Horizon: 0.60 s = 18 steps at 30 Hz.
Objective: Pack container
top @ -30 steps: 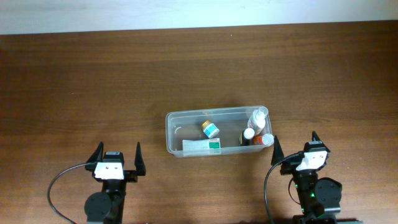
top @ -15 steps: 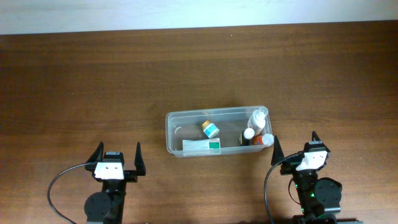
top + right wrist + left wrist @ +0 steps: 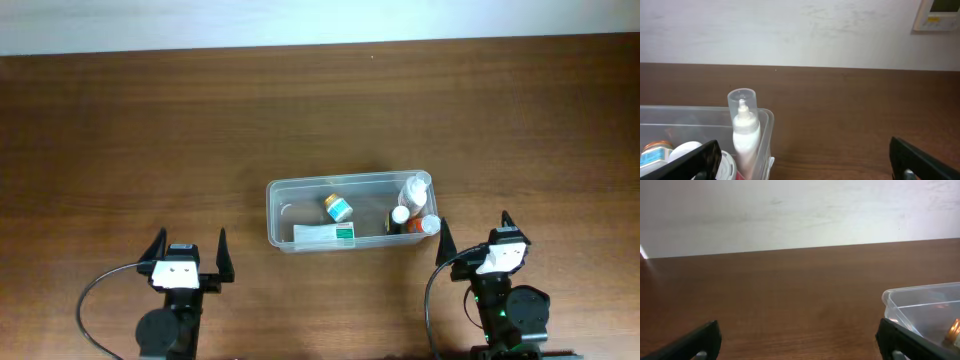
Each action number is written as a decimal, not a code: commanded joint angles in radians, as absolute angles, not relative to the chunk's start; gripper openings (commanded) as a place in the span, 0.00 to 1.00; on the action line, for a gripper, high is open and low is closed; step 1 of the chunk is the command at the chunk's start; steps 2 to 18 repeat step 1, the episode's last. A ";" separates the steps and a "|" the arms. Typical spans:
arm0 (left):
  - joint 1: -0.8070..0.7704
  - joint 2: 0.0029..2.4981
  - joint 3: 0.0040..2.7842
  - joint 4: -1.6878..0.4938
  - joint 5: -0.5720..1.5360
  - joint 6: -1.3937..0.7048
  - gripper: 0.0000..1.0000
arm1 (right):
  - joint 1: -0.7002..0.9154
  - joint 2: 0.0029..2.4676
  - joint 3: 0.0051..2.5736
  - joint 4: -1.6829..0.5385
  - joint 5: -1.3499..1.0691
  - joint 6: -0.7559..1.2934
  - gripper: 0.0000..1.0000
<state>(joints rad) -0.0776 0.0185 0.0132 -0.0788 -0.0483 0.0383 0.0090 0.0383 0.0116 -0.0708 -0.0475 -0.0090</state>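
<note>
— How were the claws left?
— The left claw and right claw were spread wide, nothing gripped or touched.
— And the container?
— It was set on the surface, nearer the right claw, with bottles inside.

Wooden table, white wall, container corner at right, tool spread wide
</note>
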 commanded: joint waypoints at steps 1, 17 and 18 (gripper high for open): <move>-0.074 0.007 0.010 -0.083 -0.032 0.054 0.99 | 0.006 0.033 0.006 -0.073 -0.056 -0.015 0.98; -0.074 0.007 0.010 -0.083 -0.032 0.054 0.99 | 0.006 0.033 0.006 -0.073 -0.056 -0.015 0.98; -0.074 0.007 0.010 -0.083 -0.032 0.054 0.99 | 0.006 0.033 0.006 -0.073 -0.056 -0.015 0.98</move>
